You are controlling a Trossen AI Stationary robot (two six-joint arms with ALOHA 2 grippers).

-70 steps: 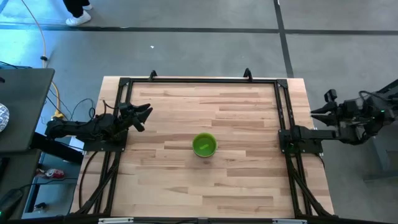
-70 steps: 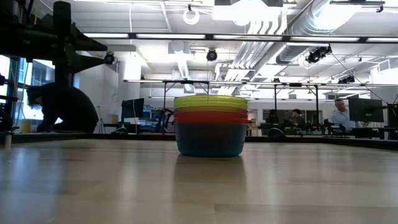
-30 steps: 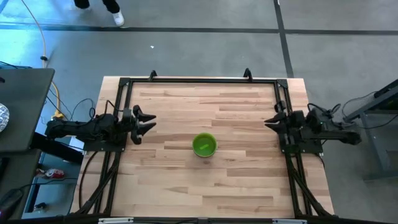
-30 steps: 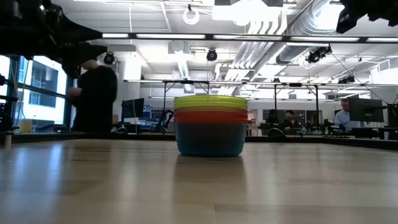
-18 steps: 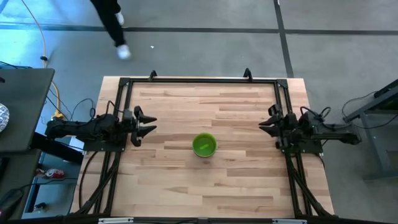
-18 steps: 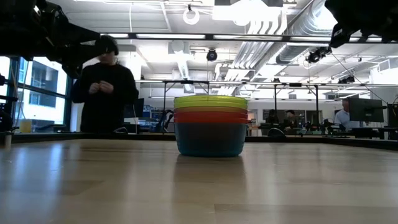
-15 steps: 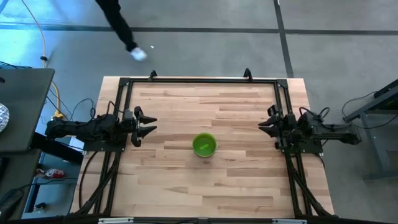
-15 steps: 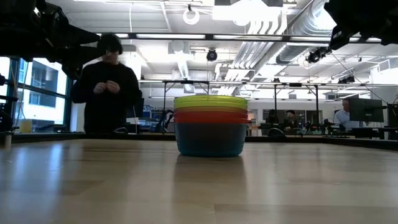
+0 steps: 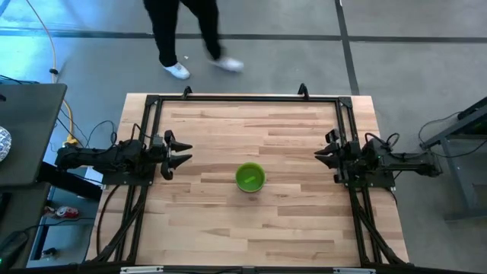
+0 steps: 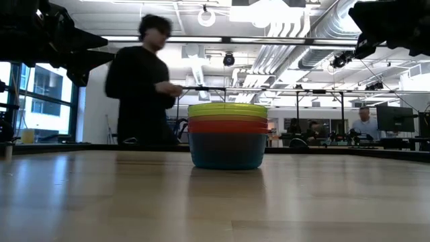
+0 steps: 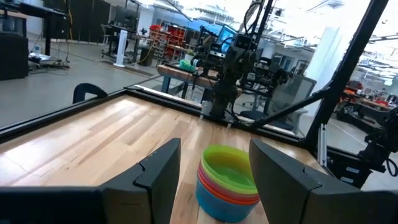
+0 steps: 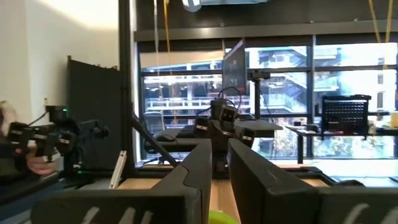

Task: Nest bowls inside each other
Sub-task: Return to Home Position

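The bowls (image 9: 249,177) stand nested in one stack at the table's middle, the green one on top. In the low view the bowls (image 10: 227,134) show green, yellow and red rims above a teal bowl whose base rests on the wood. My left gripper (image 9: 181,151) waits open at the table's left edge and points level at the stack (image 11: 229,183). My right gripper (image 9: 321,151) hovers at the right edge, also turned toward the stack. Its fingers (image 12: 193,168) stand close together with only a narrow slit and nothing between them. Neither gripper touches a bowl.
A black frame rail (image 9: 243,99) runs round the table's far and side edges. A person (image 10: 144,87) walks past beyond the far edge. Bare wood (image 9: 251,228) lies on all sides of the stack.
My right gripper has come down a little and moved slightly toward the table's left, settling over the right edge. The stack has not moved. The person behind the far edge has walked toward the right.
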